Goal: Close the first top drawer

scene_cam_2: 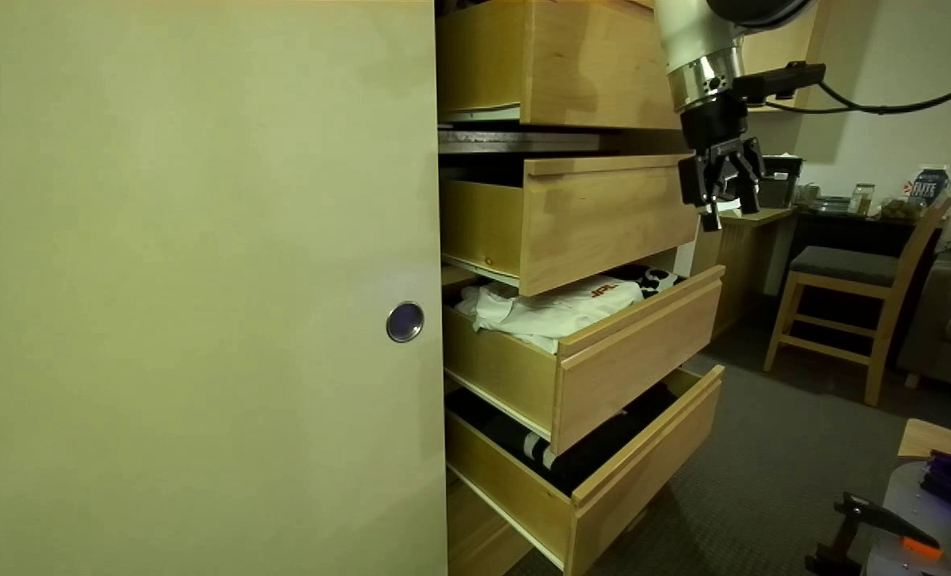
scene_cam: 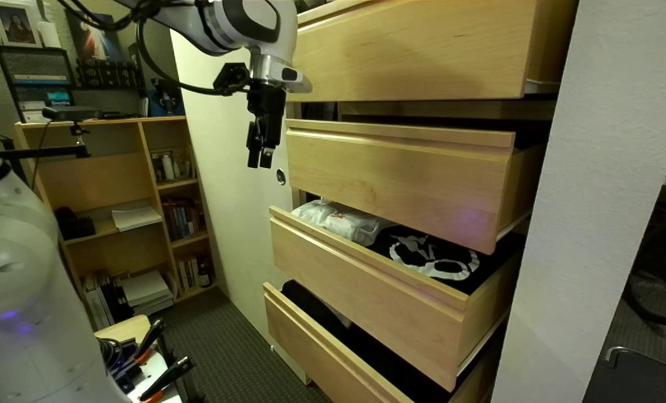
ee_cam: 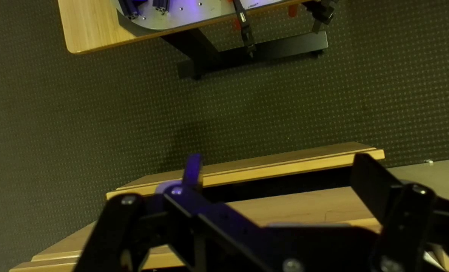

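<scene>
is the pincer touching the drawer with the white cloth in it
Apart: in an exterior view, the pale door shows between the pincer and the drawer below it.

In an exterior view my Panda forearm (scene_cam: 190, 31) slants down from the top edge to the wrist joint (scene_cam: 254, 25), and the silver flange (scene_cam: 266, 68) below it stands nearly upright. From there my black Robotiq gripper (scene_cam_2: 731, 210) hangs pointing downward, slightly tilted. In the wrist view I see its two fingers (ee_cam: 369, 179) spread wide apart, the one on that view's left carrying a purple sheen. The large white bulk at the left edge of an exterior view is probably my shoulder section (scene_cam: 24, 280); the frame crops it.
</scene>
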Motion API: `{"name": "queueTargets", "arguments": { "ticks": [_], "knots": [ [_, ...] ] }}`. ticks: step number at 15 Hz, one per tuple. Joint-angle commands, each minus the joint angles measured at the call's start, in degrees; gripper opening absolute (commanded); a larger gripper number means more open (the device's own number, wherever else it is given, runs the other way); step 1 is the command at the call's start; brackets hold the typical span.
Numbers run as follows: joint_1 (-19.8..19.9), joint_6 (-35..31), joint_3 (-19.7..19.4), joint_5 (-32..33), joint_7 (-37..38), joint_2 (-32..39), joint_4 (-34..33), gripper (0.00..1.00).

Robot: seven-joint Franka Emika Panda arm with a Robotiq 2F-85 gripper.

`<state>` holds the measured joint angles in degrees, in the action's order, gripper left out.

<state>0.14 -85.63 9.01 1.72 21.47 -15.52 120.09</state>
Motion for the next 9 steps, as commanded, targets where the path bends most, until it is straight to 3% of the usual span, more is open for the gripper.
{"name": "queueTargets", "arguments": {
  "ticks": [1, 9],
  "knots": [
    [-1.3, -0.1, -0.9, 0.0, -1.1, -0.5, 0.3, 1.0],
    [-2.5, -1.4, -1.4, -0.5, -3.5, -3.4, 1.5, 1.0]
  ]
}}
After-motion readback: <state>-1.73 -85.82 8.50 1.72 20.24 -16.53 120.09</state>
